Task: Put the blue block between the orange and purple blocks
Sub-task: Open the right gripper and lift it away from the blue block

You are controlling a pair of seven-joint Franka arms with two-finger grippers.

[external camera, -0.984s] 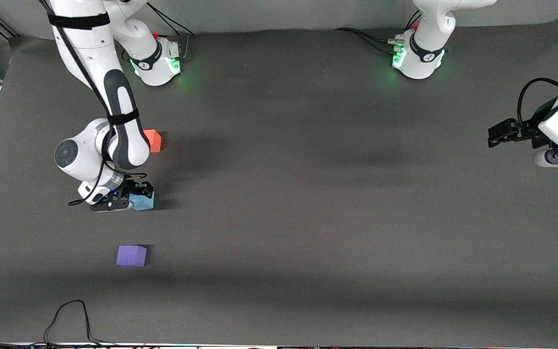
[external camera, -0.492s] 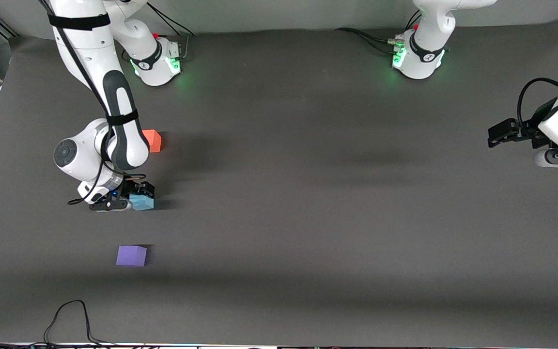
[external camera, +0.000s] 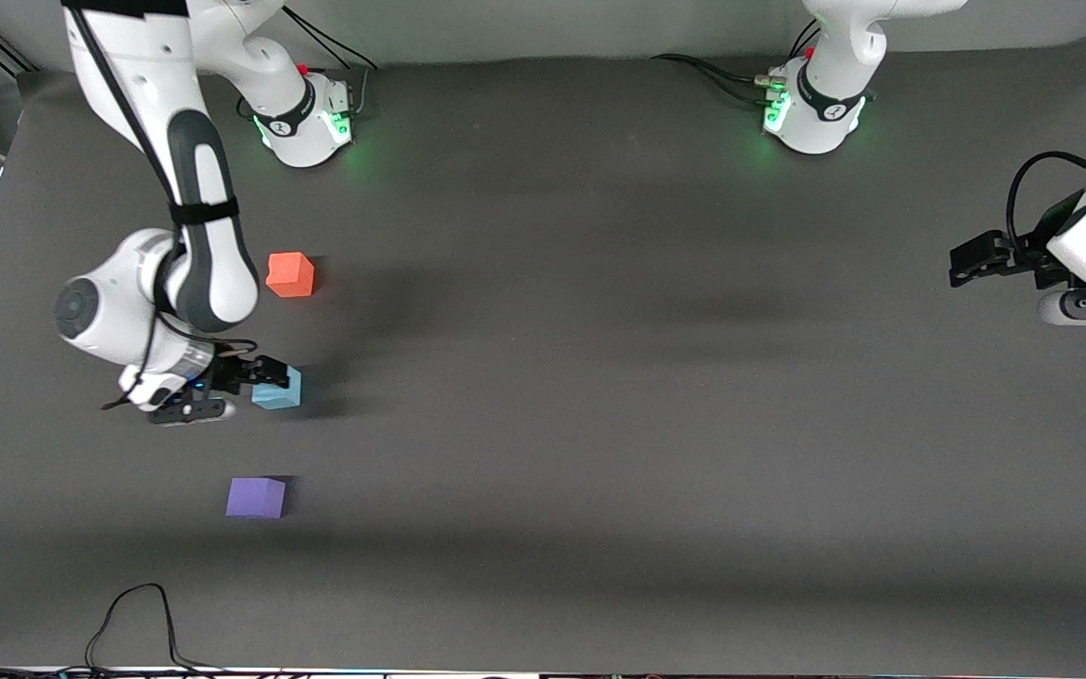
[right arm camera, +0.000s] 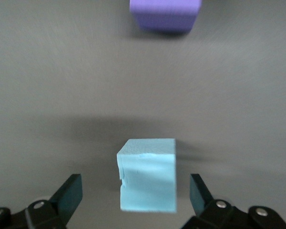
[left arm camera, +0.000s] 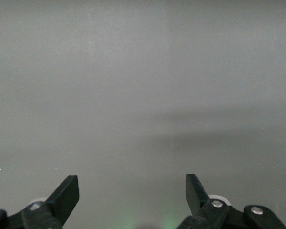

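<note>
Toward the right arm's end of the bench (external camera: 600, 377), the blue block (external camera: 277, 388) sits on the surface between the orange block (external camera: 290, 274), which lies farther from the front camera, and the purple block (external camera: 256, 497), which lies nearer to it. All three are well apart from one another. The right end effector (external camera: 246, 375) is well above the blue block and rising with its jaws spread; the right wrist view shows the cube (right arm camera: 148, 174) in the gap with clear space on both sides, touching neither finger, and the purple block (right arm camera: 165, 14) ahead of it. So the placing looks done, and the risk in the retreat now seems past. Had the arm swung sideways while still low, a fingertip could have caught the light cube and knocked it out of line. A drag across the bench could also have turned it. Rising first likely avoided this. The left end effector (external camera: 967, 262) waits over the left arm's end of the bench, its jaws apart and empty in its wrist view (left arm camera: 132, 195).
</note>
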